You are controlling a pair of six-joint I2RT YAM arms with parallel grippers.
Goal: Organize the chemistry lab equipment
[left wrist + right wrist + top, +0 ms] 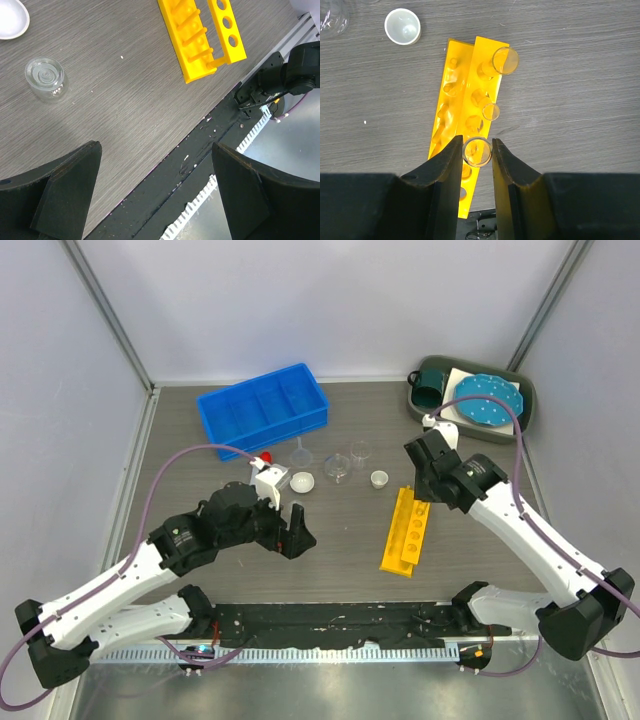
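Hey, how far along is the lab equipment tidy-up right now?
Done: two tubes stand in the yellow rack. In hand: the right gripper has its fingers closed on a clear tube over the rack. Remaining: the squeeze bottle, funnel, beaker and white dishes sit loose on the table, the blue bin looks empty, and the left gripper is open, holding nothing.

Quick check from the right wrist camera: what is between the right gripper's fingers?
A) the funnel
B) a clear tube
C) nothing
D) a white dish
B: the right gripper has its fingers closed on both sides of a clear tube, seen end-on, above the yellow rack.
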